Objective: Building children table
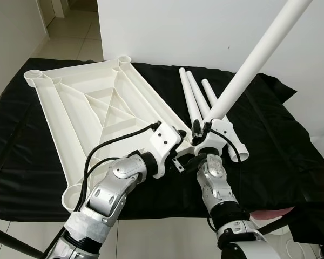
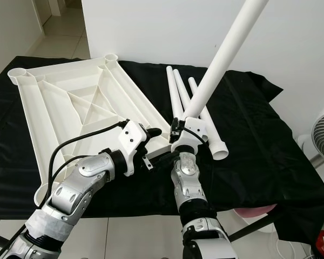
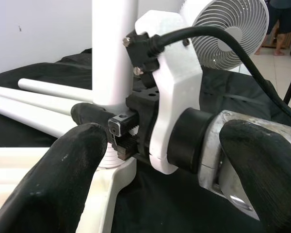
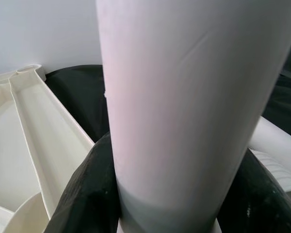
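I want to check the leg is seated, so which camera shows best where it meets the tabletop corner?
The left wrist view: the leg drops into the tabletop corner beside the right gripper. Both eye views hide that joint behind the wrists; the right wrist view shows the shaft close up.

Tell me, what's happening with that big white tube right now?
Right tool shut on table leg, foot at tabletop corner socket. Left tool open beside it. Three spare legs lie close behind on black cloth.

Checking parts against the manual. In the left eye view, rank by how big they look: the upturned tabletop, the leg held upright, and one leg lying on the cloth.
1. Tabletop.
2. Held leg, though nearer the camera.
3. Lying leg.
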`<state>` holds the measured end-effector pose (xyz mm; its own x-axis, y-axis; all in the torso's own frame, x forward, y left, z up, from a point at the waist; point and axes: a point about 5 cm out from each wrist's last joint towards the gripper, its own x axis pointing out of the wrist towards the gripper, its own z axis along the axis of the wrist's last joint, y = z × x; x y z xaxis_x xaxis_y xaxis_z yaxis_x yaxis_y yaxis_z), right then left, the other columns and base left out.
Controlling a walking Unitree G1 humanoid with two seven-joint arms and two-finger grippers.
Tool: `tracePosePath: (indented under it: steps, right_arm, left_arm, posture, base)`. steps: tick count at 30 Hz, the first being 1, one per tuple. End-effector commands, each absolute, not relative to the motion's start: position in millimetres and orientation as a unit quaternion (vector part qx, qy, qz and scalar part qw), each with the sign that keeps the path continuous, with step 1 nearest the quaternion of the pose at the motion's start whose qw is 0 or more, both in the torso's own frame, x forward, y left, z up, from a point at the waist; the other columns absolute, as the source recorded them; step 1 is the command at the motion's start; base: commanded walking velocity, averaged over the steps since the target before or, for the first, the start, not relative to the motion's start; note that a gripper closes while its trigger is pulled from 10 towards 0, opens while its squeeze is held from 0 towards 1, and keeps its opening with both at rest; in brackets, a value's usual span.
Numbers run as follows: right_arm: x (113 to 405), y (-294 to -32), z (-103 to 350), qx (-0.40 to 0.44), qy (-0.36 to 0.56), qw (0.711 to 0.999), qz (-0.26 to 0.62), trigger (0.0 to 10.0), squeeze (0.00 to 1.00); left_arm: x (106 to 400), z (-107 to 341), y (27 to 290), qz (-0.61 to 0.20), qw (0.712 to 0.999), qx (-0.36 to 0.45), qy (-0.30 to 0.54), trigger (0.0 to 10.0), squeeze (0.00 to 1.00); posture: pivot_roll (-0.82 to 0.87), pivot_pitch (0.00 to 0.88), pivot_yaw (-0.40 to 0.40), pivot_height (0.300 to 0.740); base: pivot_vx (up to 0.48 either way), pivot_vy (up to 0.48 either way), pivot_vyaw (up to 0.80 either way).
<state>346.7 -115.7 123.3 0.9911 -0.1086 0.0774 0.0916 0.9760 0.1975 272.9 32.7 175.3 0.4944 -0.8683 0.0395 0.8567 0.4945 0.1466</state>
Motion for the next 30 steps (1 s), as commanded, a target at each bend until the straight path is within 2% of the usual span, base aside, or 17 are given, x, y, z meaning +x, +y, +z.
tracePosePath:
  steps: [1, 12, 22, 23, 24, 25, 30]
  right_arm:
    - [344, -125, 97, 0.098, 0.03, 0.993, -0.065, 10.0, 0.0]
    - [356, -130, 102, 0.081, 0.062, 0.994, -0.047, 10.0, 0.0]
    - [352, -127, 96, 0.063, 0.067, 0.995, -0.036, 10.0, 0.0]
    - [352, -127, 97, 0.066, 0.06, 0.995, -0.032, 10.0, 0.62]
    - [352, -127, 97, 0.066, 0.06, 0.995, -0.032, 10.0, 0.62]
    - [353, -126, 100, 0.067, 0.049, 0.996, -0.026, 10.0, 1.0]
    - [354, -123, 112, 0.069, 0.006, 0.998, -0.003, 10.0, 1.0]
  left_arm:
    - [274, 176, 29, -0.507, 0.858, 0.059, -0.058, 10.0, 0.0]
    - [274, 177, 29, -0.507, 0.858, 0.06, -0.061, 10.0, 0.0]
    - [274, 177, 29, -0.504, 0.86, 0.059, -0.064, 10.0, 0.0]
    - [274, 177, 29, -0.503, 0.86, 0.059, -0.064, 10.0, 0.0]
    - [274, 177, 29, -0.503, 0.86, 0.059, -0.064, 10.0, 0.0]
    - [274, 177, 29, -0.503, 0.86, 0.059, -0.064, 10.0, 0.0]
    - [275, 178, 29, -0.502, 0.861, 0.059, -0.066, 10.0, 0.0]
  posture:
    - [0.02, 0.0, -0.073, 0.74]
    - [0.03, 0.0, -0.079, 0.74]
    - [0.03, 0.0, -0.087, 0.74]
    - [0.03, 0.0, -0.087, 0.74]
    - [0.03, 0.0, -0.087, 0.74]
    - [0.03, 0.0, -0.085, 0.74]
    - [0.03, 0.0, -0.083, 0.74]
  base:
    - [0.0, 0.0, 0.0]
    - [0.0, 0.0, 0.0]
    - [0.0, 0.0, 0.0]
    - [0.0, 0.0, 0.0]
    - [0.0, 0.0, 0.0]
    - [0.0, 0.0, 0.0]
    - [0.0, 0.0, 0.0]
